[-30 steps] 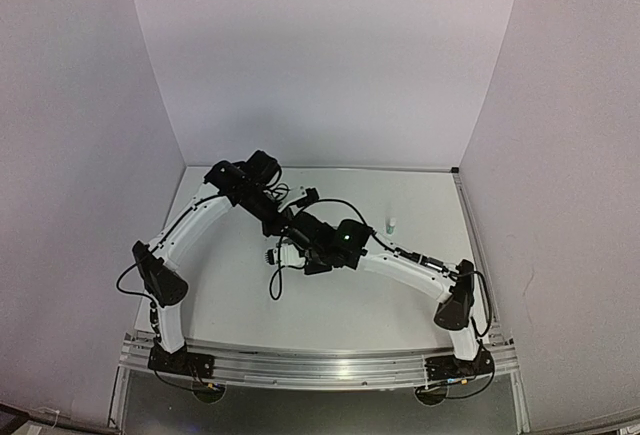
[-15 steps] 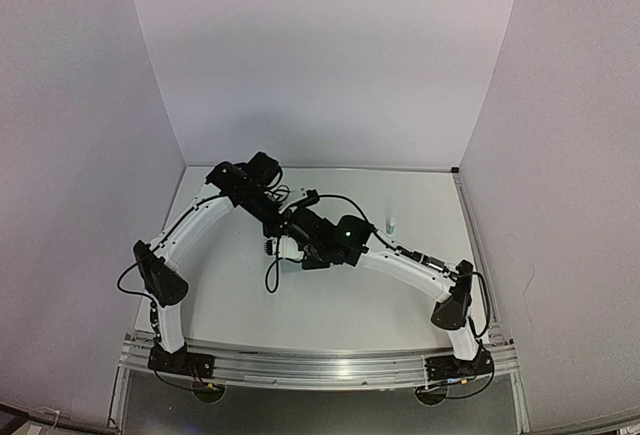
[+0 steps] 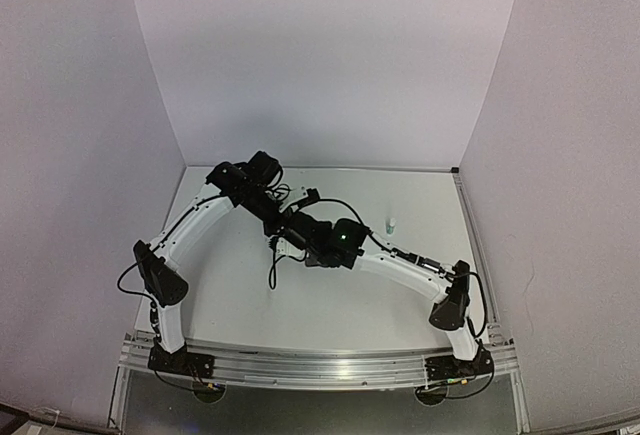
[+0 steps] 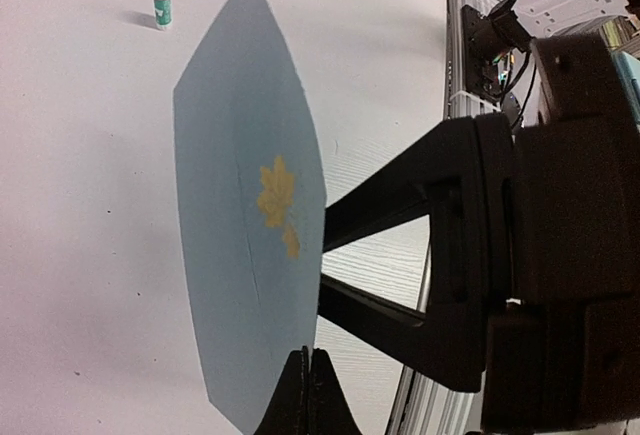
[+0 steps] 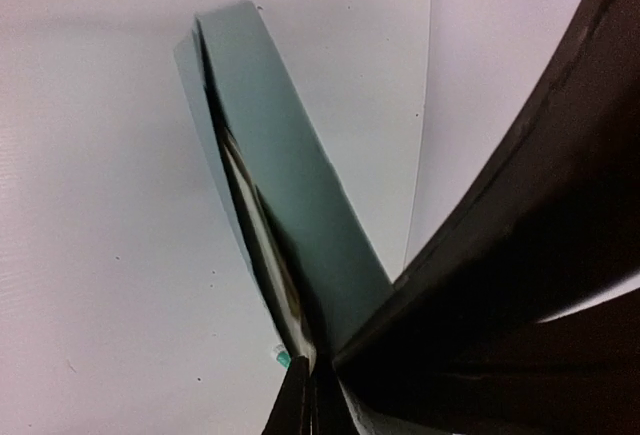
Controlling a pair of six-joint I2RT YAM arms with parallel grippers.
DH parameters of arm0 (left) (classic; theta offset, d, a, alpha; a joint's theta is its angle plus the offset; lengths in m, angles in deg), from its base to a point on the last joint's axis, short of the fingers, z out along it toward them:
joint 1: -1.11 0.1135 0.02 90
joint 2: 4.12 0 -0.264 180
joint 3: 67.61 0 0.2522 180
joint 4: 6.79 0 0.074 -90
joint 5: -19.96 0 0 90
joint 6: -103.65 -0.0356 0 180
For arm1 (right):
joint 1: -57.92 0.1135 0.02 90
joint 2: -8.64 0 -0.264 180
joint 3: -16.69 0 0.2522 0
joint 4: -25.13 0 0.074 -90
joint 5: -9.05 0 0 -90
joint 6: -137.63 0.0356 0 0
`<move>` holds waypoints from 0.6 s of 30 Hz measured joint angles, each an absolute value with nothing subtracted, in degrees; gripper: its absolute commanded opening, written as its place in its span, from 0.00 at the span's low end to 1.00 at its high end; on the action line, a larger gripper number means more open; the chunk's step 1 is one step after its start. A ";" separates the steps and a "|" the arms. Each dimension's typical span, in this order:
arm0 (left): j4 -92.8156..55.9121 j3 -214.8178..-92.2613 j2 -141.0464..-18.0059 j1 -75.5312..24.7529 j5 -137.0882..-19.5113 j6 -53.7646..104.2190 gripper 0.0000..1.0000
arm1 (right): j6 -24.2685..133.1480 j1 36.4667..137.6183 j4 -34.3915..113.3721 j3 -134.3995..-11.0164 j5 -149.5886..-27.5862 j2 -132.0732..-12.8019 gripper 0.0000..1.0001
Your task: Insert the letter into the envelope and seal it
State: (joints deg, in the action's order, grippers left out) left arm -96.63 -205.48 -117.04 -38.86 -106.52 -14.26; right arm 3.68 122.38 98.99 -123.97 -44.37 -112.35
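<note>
The teal envelope [image 4: 245, 245], with a pale yellow print on its face, is held up off the white table [image 4: 90, 205]. My left gripper [image 4: 308, 357] is shut on its lower edge. In the right wrist view the envelope [image 5: 290, 195] shows nearly edge-on, with a thin cream strip of the letter [image 5: 248, 195] between its teal layers. My right gripper [image 5: 306, 367] is shut on that edge where the strip ends. In the top view both grippers, left [image 3: 283, 217] and right [image 3: 278, 240], meet mid-table and the arms hide the envelope.
A small glue stick with a green label [image 3: 391, 224] stands at the back right of the table; it also shows in the left wrist view as the glue stick [image 4: 161, 2]. The table's metal rail [image 4: 460, 25] runs along the near edge. White walls [image 3: 320, 55] enclose three sides.
The right wrist and its gripper have drifted a little toward the back of the table, closer to the left gripper. Both grippers stay shut.
</note>
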 measured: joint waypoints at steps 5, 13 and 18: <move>-96.75 -205.48 -117.04 -38.86 -106.14 -14.86 0.00 | 2.65 122.26 100.47 -123.96 -41.95 -112.35 0.00; -97.49 -206.19 -117.60 -38.65 -108.22 -14.51 0.00 | 2.27 122.21 102.78 -128.95 -42.53 -116.87 0.00; -97.91 -206.16 -118.10 -38.00 -108.84 -14.33 0.00 | 1.96 122.27 101.74 -129.73 -44.28 -118.25 0.00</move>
